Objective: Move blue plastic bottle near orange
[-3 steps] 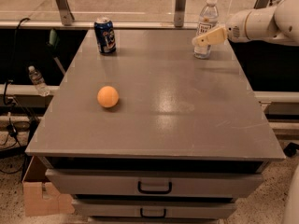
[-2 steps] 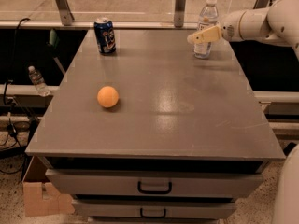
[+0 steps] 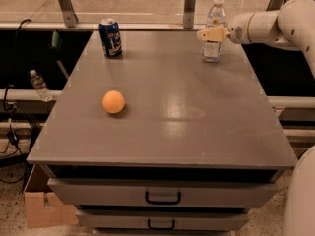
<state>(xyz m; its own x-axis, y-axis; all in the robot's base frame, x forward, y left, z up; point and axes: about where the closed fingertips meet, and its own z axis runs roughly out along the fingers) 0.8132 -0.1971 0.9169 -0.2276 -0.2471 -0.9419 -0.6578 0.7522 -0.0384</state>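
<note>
The blue plastic bottle (image 3: pixel 215 17), clear with a white cap and a light label, stands upright at the far right of the grey table (image 3: pixel 197 132). My gripper (image 3: pixel 209 34), cream-coloured on a white arm reaching in from the right, is at the bottle's mid-height and overlaps its front left side. The orange (image 3: pixel 113 102) lies on the table's left half, well to the left of and nearer than the bottle.
A blue soda can (image 3: pixel 110 37) stands at the far left of the table. A tiny clear bottle (image 3: pixel 39 85) sits off the table to the left. Metal posts and a rail run behind. Drawers (image 3: pixel 162 197) lie below the front edge, a cardboard box (image 3: pixel 42 208) lower left.
My gripper has moved left and is against the bottle's middle. The bottle has shifted slightly left; the orange and can have not moved.
</note>
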